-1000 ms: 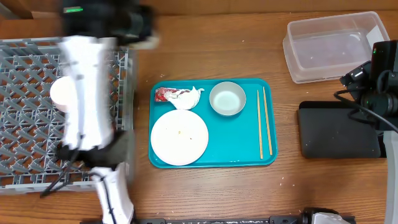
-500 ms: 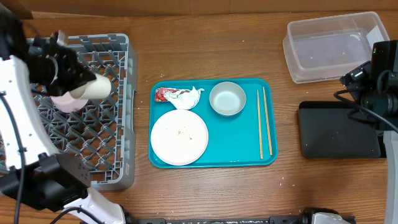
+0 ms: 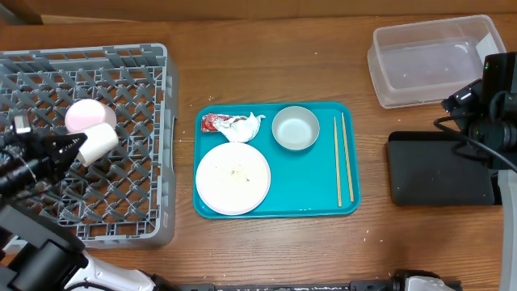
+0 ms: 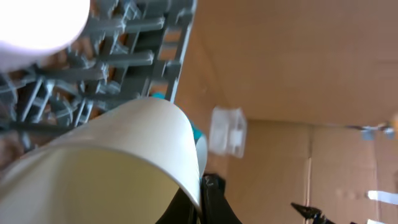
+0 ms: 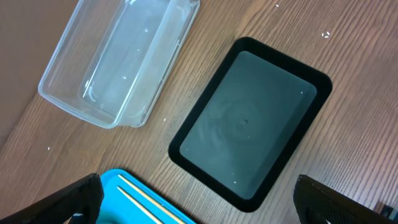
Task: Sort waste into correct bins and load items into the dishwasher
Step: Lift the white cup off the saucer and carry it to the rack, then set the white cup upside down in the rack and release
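Presently left gripper (image 3: 74, 145) is clamped on the white cup (image 3: 100, 141), which lies on its side, long axis left-right, directly over the grey rack (image 3: 129, 89) at the left of the desk (image 3: 266, 250); right gripper (image 5: 202, 202), spread empty, hangs above the black tray (image 5: 249, 118).

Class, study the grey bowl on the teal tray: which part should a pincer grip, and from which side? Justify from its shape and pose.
Probably the rim, from straight above: the bowl sits upright, mouth open, so one finger can drop inside and one outside. Take the rim section facing the chopsticks, where bare tray leaves room, away from the tissue.
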You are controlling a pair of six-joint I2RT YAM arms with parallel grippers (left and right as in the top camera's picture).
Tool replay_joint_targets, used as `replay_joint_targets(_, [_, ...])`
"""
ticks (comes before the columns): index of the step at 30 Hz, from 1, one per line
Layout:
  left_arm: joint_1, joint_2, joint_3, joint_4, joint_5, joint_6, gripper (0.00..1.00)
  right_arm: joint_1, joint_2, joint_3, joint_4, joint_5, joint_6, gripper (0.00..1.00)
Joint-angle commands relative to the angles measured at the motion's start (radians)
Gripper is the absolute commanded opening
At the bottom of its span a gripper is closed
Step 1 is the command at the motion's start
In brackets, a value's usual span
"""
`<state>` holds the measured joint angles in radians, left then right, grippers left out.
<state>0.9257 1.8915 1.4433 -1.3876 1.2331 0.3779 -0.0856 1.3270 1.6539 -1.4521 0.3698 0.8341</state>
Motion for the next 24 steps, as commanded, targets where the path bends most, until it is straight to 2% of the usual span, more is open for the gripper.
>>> replay_joint_targets(1, [0.010, 0.003, -0.099, 0.090, 0.206, 0.064, 0.04, -0.006, -0.001, 0.008, 0.002, 0.003, 0.005, 1.00])
replay_joint_targets(18, [-0.010, 0.003, -0.225, 0.380, 0.132, 0.032, 0.04, -0.006, -0.001, 0.008, 0.002, 0.003, 0.004, 1.00])
replay_joint_targets(24, [-0.008, 0.005, -0.284, 0.401, 0.147, -0.030, 0.04, -0.006, -0.001, 0.008, 0.002, 0.003, 0.004, 1.00])
